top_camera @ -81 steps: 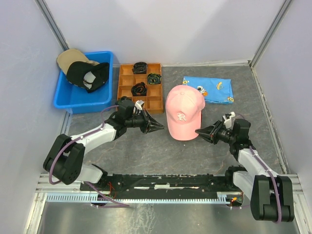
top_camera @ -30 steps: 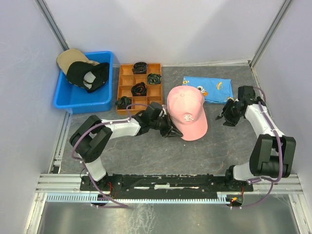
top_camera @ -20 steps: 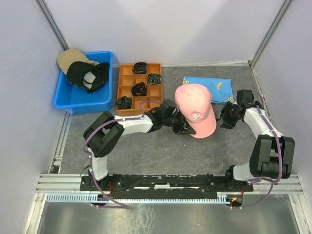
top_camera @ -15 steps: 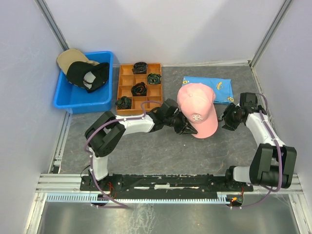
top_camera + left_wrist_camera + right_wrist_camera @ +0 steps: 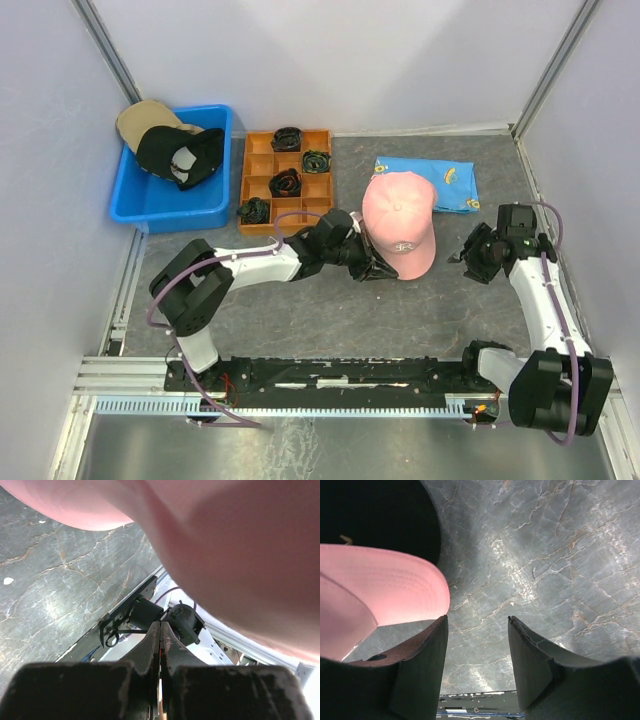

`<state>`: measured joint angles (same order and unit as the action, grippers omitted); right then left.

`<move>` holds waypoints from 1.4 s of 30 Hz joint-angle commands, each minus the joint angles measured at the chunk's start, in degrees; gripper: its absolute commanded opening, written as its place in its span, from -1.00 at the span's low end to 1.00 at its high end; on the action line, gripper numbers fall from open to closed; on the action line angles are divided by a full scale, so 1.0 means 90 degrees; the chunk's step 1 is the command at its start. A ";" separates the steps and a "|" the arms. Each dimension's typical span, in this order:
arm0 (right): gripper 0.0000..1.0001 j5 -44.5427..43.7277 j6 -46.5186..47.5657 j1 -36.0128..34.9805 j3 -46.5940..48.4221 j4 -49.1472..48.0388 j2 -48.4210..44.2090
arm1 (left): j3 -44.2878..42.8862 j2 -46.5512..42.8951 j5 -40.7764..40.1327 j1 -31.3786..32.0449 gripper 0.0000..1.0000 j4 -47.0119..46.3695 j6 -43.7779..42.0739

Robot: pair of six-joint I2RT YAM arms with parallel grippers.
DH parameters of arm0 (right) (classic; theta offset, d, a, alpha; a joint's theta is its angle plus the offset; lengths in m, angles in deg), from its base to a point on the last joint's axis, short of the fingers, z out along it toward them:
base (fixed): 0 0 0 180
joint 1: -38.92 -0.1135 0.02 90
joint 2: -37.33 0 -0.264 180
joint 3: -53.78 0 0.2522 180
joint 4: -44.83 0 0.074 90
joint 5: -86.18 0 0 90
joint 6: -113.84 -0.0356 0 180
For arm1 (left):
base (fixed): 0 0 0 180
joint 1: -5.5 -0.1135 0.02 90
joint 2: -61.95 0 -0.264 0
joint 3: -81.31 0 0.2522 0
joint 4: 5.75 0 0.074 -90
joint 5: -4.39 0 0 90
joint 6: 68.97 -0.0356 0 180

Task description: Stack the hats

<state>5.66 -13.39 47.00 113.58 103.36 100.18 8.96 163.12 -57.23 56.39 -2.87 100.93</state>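
The pink hat [image 5: 398,215] lies mid-table with its white emblem up. My left gripper [image 5: 374,271] is shut, pressed against the hat's near-left edge. In the left wrist view the pink hat [image 5: 240,555] looms over the shut fingertips [image 5: 160,625], and I see nothing clearly between them. My right gripper [image 5: 467,251] stands open to the right of the hat, holding nothing. The right wrist view shows the pink brim [image 5: 380,590] just left of the open gripper [image 5: 477,622]. A black hat [image 5: 180,155] and a tan hat [image 5: 142,118] sit in the blue bin [image 5: 130,210].
An orange divided tray [image 5: 262,178] with small black coiled bundles stands next to the bin. A blue cartoon-print cloth [image 5: 428,180] lies behind the pink hat. Grey walls close in the left, back and right sides.
The left gripper moved right with the pink hat, which turned and then shifted slightly away from the arms. The right arm moved to the right, its jaws much wider.
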 commanded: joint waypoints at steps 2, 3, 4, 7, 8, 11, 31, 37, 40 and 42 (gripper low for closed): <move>0.19 0.0529 -0.0207 0.0034 -0.0034 -0.0115 -0.0652 | 0.0089 -0.0567 -0.0094 0.0012 -0.94 -0.0172 0.0003; 0.19 0.0622 -0.0267 0.0031 -0.0063 -0.0078 -0.0715 | 0.0127 -0.0658 -0.0088 -0.0004 -0.94 -0.0118 -0.0037; 0.21 0.0726 -0.0327 0.0029 -0.0142 -0.0090 -0.0752 | 0.0185 -0.0776 -0.0080 -0.0046 -0.94 -0.0049 -0.0081; 0.23 0.1251 -0.0584 0.0040 -0.0600 -0.0347 -0.0785 | 0.0531 -0.1324 -0.0122 -0.0359 -0.94 0.0325 -0.0282; 0.25 0.1462 -0.0710 0.0032 -0.0814 -0.0574 -0.0792 | 0.0707 -0.1566 -0.0168 -0.0552 -0.94 0.0490 -0.0348; 0.33 0.2228 -0.1686 0.0034 -0.1891 -0.1940 -0.0950 | 0.1336 -0.2540 -0.0259 -0.1441 -0.94 0.0847 -0.0521; 0.38 0.1732 -0.1820 0.0088 -0.1541 -0.0768 -0.1154 | -0.4257 0.0715 0.0155 -0.2850 -0.92 0.2734 -0.3101; 0.33 0.1598 -0.1466 0.0009 -0.1045 0.0211 -0.1154 | -0.6148 0.2334 0.0978 -0.2848 -0.81 0.2478 -0.3171; 0.22 0.1690 -0.1530 -0.0076 -0.0971 0.0508 -0.1193 | -0.7010 0.3115 0.1448 -0.2842 -0.76 0.2309 -0.2931; -0.08 0.1769 -0.1770 -0.0208 -0.1040 0.0404 -0.1300 | -0.7279 0.3451 0.1646 -0.2834 -0.74 0.1964 -0.2663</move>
<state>21.51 -28.47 46.78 102.39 102.69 89.78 -50.45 188.97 -49.66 30.91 19.36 75.81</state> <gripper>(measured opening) 0.582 0.122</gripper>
